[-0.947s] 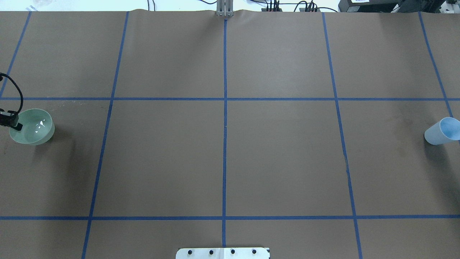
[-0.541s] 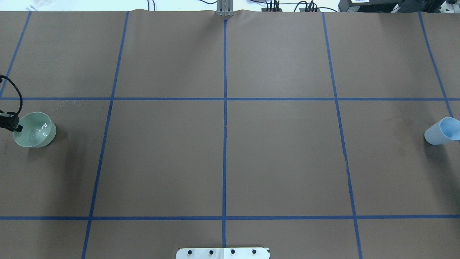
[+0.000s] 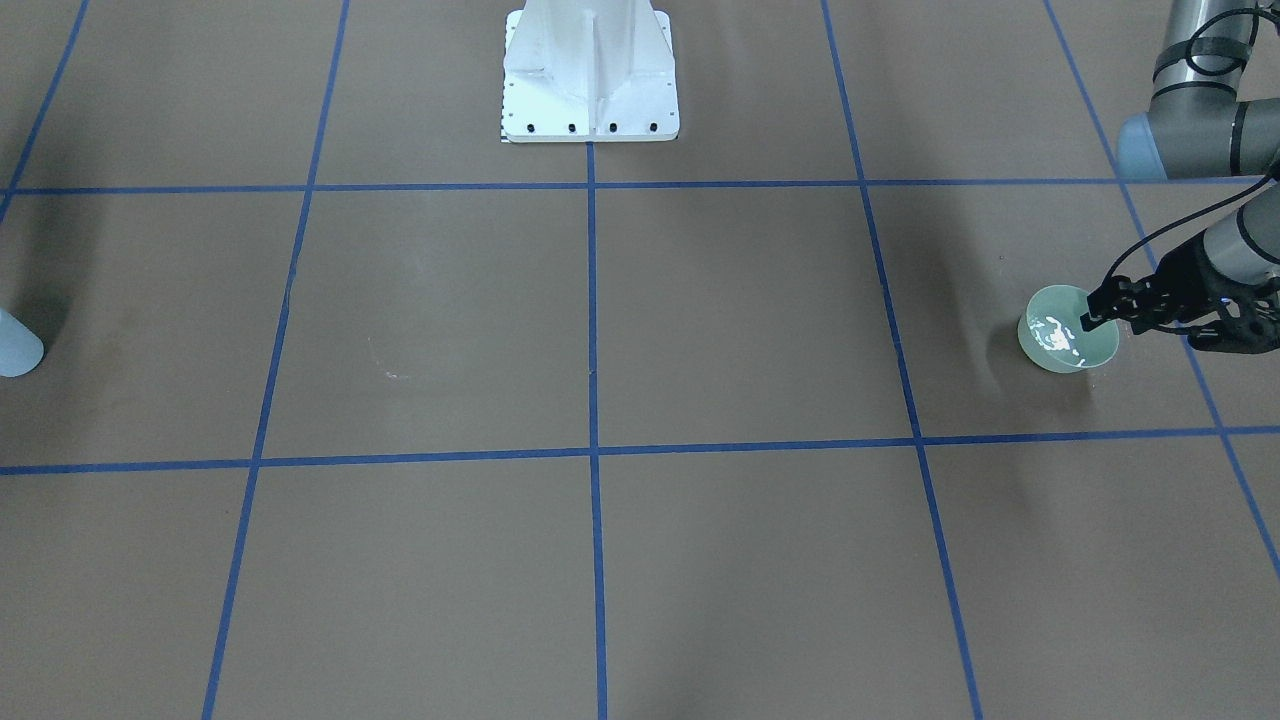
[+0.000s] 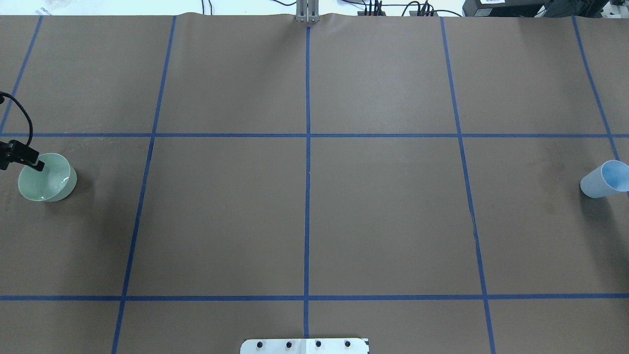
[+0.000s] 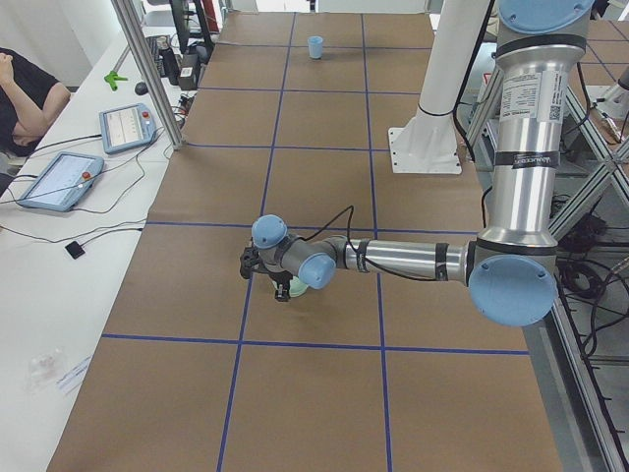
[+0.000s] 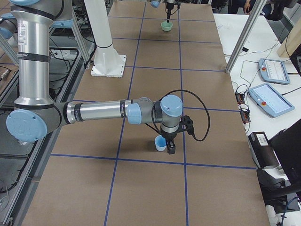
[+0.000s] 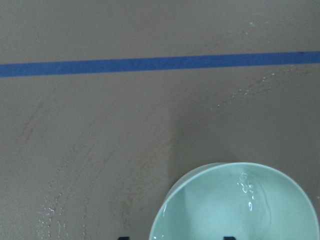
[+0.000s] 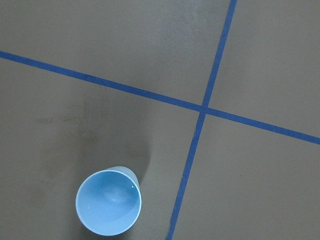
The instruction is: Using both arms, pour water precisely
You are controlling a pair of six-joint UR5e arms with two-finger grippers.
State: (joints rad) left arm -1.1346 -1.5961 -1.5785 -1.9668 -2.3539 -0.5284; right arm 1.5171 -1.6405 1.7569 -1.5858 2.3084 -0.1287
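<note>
- Exterior left view: left arm (image 5: 413,261) is the near one. It reaches low across the table (image 4: 304,206) to the end on the robot's left, forearm almost level.
- left gripper (image 3: 1092,320) hangs over the rim of the green bowl (image 4: 66,187), on the bowl's outer side, toward the table's end.
- Left wrist view: only two dark fingertips (image 7: 229,238) peek in at the bottom edge, set well apart. One is over the bowl's inside, the other outside its rim. Jaws are spread and not pinching the wall.
- Bowl sits upright on the table, with water (image 3: 1055,333) glinting inside.
- right arm (image 6: 99,111), the near one in exterior right, stretches to the table's opposite end.
- right gripper (image 6: 170,147) points down from well above the blue cup's height. Cannot tell how wide it is, but it does not touch the cup. The right wrist view shows no fingers.
- Cup stands upright on the table, near a crossing of blue tape lines (image 8: 202,111).
- Bowl and cup are well apart, at opposite ends of the table.
- Table is covered in brown paper with a blue tape grid.
- white pedestal (image 3: 590,70) is at the robot's edge, in the middle.
- wet spots (image 7: 50,217) show on the paper near the bowl.
- Side bench in exterior left: operator (image 5: 25,93) seated, two pendants (image 5: 128,126) in front.
</note>
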